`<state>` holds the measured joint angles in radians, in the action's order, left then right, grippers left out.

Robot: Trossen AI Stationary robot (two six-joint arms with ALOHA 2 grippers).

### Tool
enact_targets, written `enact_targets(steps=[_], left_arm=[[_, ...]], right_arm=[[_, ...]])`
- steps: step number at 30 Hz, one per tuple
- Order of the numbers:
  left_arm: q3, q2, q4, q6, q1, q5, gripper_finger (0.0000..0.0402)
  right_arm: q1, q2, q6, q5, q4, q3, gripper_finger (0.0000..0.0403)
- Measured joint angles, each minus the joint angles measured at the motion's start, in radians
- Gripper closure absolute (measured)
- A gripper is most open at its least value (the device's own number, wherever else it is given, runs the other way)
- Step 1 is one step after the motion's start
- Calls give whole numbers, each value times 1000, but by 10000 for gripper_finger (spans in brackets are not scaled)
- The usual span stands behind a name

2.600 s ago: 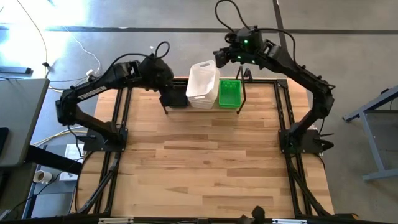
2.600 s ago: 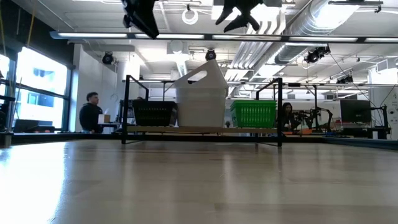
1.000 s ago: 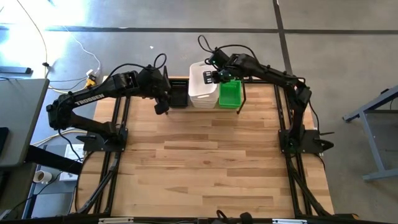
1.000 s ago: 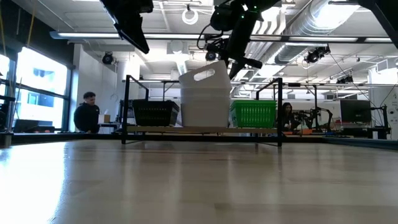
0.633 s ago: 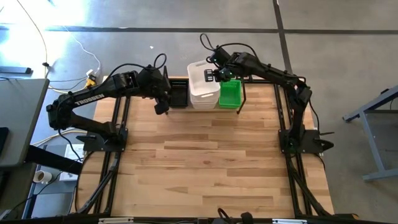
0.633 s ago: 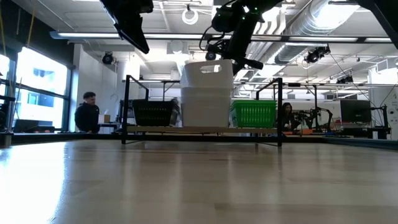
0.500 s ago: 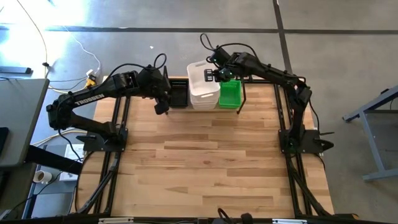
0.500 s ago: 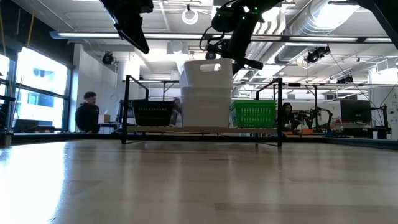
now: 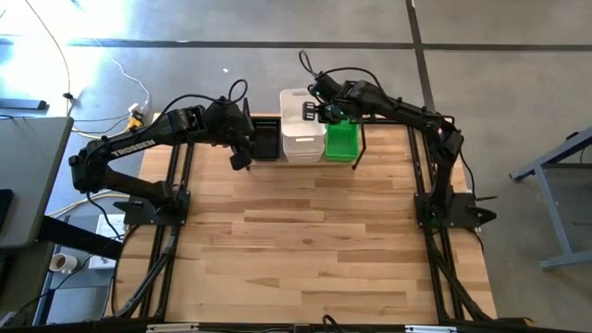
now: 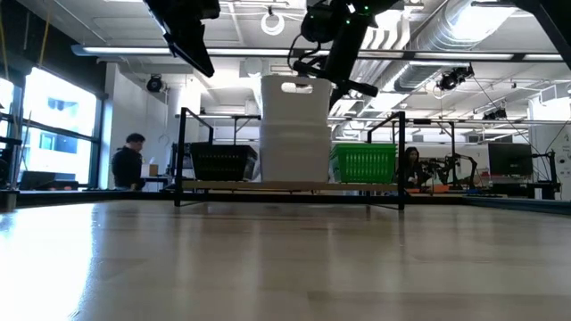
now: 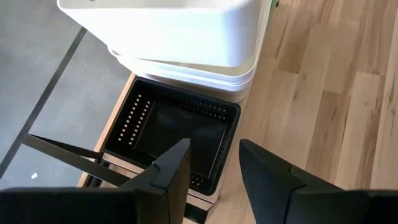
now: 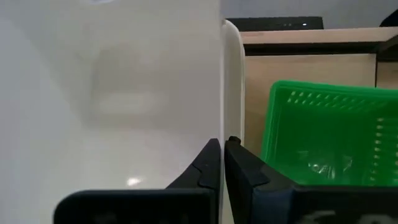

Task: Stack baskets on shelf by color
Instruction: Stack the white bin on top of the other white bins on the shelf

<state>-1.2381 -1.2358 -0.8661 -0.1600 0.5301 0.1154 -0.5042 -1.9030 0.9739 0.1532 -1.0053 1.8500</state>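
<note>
At the far edge of the wooden surface [image 9: 314, 231] stands the shelf [image 10: 183, 147], a low black wire rack holding three groups of baskets side by side. The black baskets [image 9: 265, 141] sit at its left end, the white baskets [image 9: 298, 134] form a tall nested stack in the middle, and the green baskets [image 9: 341, 139] sit at its right end. The right gripper [image 9: 325, 112] reaches over the stack's right side, and its fingers [image 12: 208, 165] are closed on the thin right wall of the top white basket [image 12: 112, 93], one finger inside and one outside. The left gripper [image 9: 240, 159] hangs just in front of the black baskets, above the surface; its fingers [image 11: 174, 165] are parted and hold nothing. A person [image 10: 128, 162] stands in the room behind the shelf.
</note>
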Motion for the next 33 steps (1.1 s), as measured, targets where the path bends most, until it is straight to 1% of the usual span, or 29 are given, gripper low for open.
enact_targets(steps=[6,10,14,29,33], left_arm=[[0,0,0,0,0,0,273],[0,0,0,-16,0,0,273],[0,0,0,-22,0,0,273],[0,0,0,-46,0,0,273],[0,0,0,-53,0,0,273]], right_arm=[[30,0,41,86,-16,0,402],[32,-2,58,94,-31,0,402],[36,-11,65,125,-34,0,403],[35,-39,65,140,-31,0,403],[34,-39,65,174,-30,0,402]])
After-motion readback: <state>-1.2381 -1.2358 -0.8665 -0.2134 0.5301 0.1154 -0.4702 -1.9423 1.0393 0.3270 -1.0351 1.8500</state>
